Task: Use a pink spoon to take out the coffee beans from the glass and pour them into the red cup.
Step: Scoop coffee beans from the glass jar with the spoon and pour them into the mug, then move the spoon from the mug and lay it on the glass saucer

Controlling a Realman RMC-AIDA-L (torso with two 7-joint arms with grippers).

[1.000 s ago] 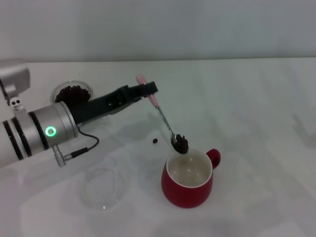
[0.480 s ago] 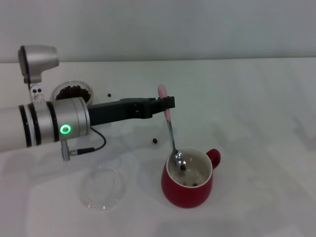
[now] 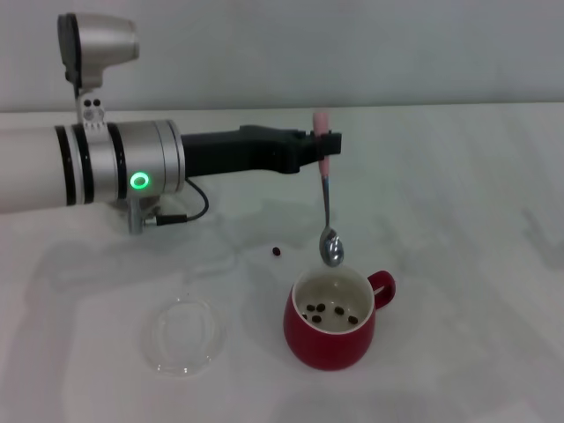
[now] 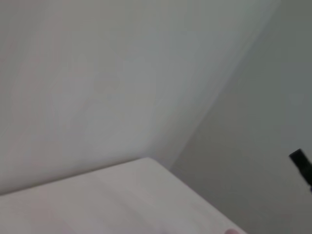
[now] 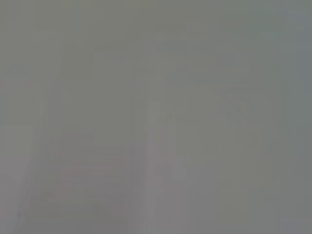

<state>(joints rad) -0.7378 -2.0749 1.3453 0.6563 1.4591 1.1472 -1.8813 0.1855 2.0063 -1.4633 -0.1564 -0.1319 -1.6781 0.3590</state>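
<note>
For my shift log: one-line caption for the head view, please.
Left gripper holds the pink spoon emptied, bowl down above the red cup, a few coffee beans inside.

Head camera looks down on the table [image 3: 458, 176]; both wrist cameras face blank surfaces.

A pale wall [image 4: 97, 87] above a white tabletop [image 4: 122, 200]

My left arm [image 3: 88, 167]: silver cyl. w/ black bands, green LED ring, thin black cable; black gripper [image 3: 323, 152], prob. matte.
</note>
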